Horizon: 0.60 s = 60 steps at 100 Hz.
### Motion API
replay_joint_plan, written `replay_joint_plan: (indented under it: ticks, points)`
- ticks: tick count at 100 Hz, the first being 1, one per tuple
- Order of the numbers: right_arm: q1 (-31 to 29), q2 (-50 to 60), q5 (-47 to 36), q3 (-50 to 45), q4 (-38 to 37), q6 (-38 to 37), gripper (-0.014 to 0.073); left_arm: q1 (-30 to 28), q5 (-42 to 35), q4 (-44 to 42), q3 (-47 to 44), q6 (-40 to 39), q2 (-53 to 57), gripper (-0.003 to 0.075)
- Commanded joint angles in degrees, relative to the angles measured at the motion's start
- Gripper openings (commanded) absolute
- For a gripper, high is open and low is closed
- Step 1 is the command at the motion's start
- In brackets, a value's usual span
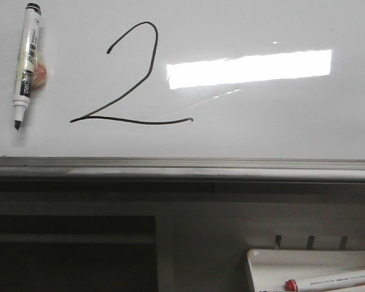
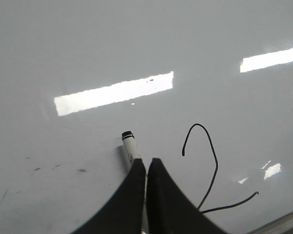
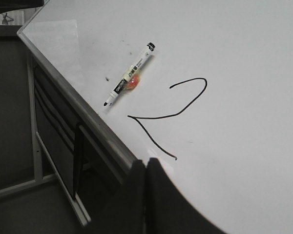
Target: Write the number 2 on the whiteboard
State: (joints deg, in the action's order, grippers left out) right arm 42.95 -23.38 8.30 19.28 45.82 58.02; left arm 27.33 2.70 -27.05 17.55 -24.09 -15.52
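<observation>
The number 2 is drawn in thin black line on the whiteboard. A black-capped white marker lies free on the board to the left of the figure, tip toward the rail. In the left wrist view my left gripper is shut and empty above the board, with the marker lying beyond its fingertips and the 2 beside it. My right gripper is shut and empty over the board's near edge, close to the end of the base stroke of the 2. Neither gripper shows in the front view.
A small orange-red object lies beside the marker. The grey edge rail runs along the board's near side. Below it, at the right, a white tray holds a red-capped marker. Faint smudges mark the board.
</observation>
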Motion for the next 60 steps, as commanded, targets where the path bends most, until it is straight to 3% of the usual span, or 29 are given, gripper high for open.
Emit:
replay_joint_plan:
  ticks: [1,7,18,29,49,60]
  points:
    - [-0.3,0.0,-3.0,1.6,0.0,0.5,-0.0067,0.4,-2.7,3.4,1.3,0.0,0.1,-0.0020]
    - [-0.3,0.0,-3.0,1.6,0.0,0.5,-0.0067,0.4,-0.3,8.3,1.3,1.6,1.2,-0.0020]
    - [-0.3,0.0,-3.0,1.6,0.0,0.5,-0.0067,-1.1,1.5,17.2,1.3,18.4,4.2,-0.0020]
    - [-0.3,0.0,-3.0,1.6,0.0,0.5,-0.0071,-6.1,1.5,21.8,1.2,29.6,7.2,-0.0020]
    - [-0.3,0.0,-3.0,1.6,0.0,0.5,-0.0071,-19.4,1.4,27.0,-4.5,30.6,13.3,-0.0020]
    - [-0.3,0.0,-3.0,1.6,0.0,0.5,-0.0071,-23.8,1.4,29.0,-10.1,31.0,16.2,-0.0020]
